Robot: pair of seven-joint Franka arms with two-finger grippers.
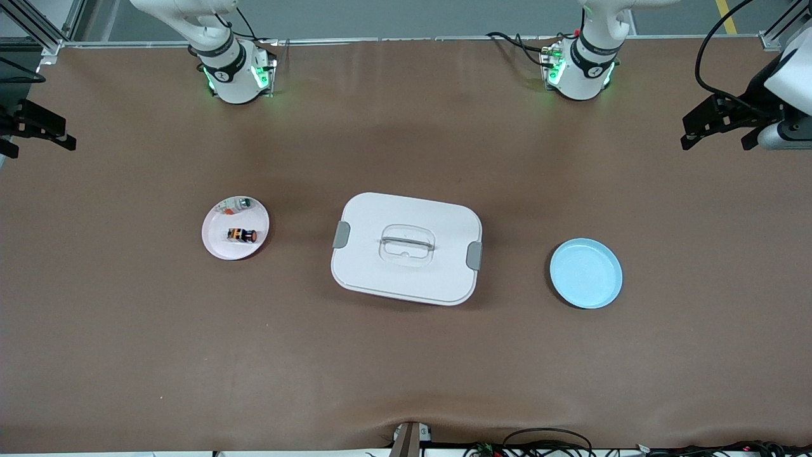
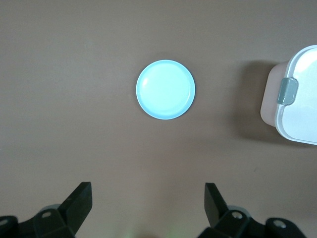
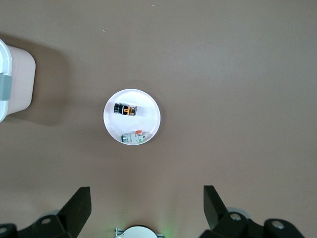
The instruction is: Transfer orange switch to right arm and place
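The orange switch point(image 1: 242, 235) point(image 3: 126, 109), a tiny black block with orange stripes, lies on a small white plate point(image 1: 219, 244) toward the right arm's end of the table. My right gripper point(image 3: 147, 196) hangs high over the table by that plate, open and empty. An empty pale blue plate point(image 1: 585, 273) point(image 2: 165, 89) lies toward the left arm's end. Open and empty too, my left gripper point(image 2: 148, 196) hangs high over the table by the blue plate. Both hands show at the side edges of the front view, well above the table.
A tiny pale silver-and-green piece point(image 1: 236, 204) point(image 3: 134, 137) shares the white plate, farther from the front camera than the switch. A white lidded box point(image 1: 406, 247) with grey clips and a handle sits mid-table between the two plates. Brown table point(image 1: 406, 368) lies bare around them.
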